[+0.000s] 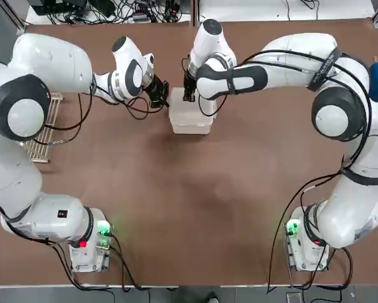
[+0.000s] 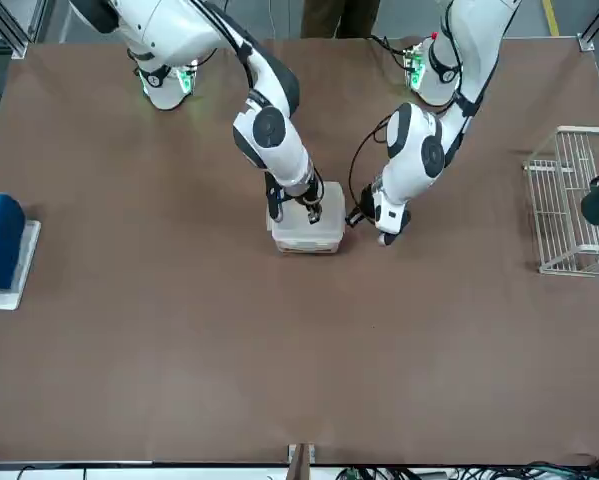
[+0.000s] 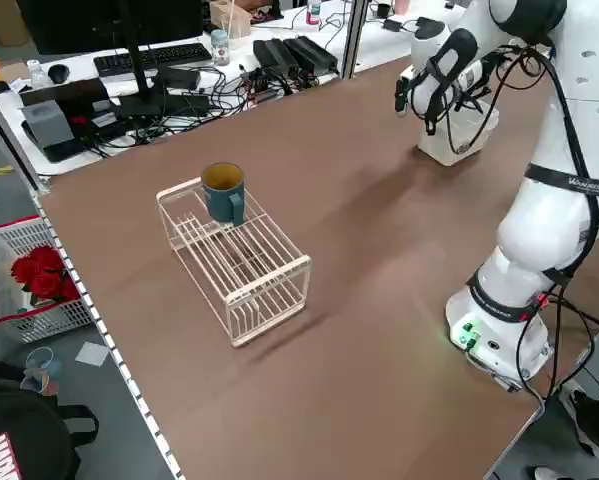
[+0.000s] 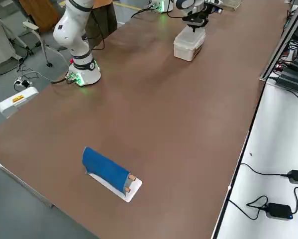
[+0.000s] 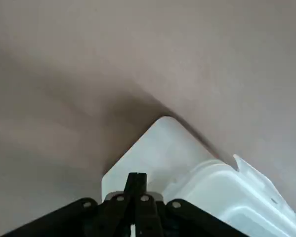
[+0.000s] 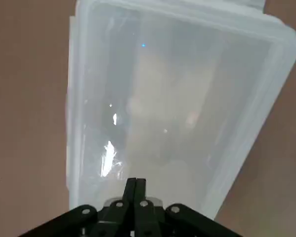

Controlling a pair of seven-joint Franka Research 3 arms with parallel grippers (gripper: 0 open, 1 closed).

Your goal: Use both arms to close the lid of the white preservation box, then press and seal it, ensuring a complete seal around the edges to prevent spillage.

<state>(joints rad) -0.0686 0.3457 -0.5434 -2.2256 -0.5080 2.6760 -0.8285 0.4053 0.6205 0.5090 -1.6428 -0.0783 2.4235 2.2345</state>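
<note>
The white preservation box [image 1: 190,118] stands at the far middle of the table with its lid [image 6: 172,98] lying flat on top. My right gripper [image 1: 189,95] is shut, its fingertips [image 6: 135,190] pointing down onto the lid near the far edge. My left gripper [image 1: 159,96] is also shut and sits low against the box's left side, where a flat white tab [image 5: 155,150] of the box [image 5: 222,197] juts out past its fingertips [image 5: 136,183]. In the front view the right gripper [image 2: 312,209] is over the box [image 2: 307,232] and the left gripper [image 2: 362,216] is beside it.
A wire basket [image 1: 40,131] holding a teal mug [image 3: 224,190] stands at the table's left edge. A blue roll on a white base [image 2: 1,245] lies at the right edge. Cables and equipment line the far side beyond the table.
</note>
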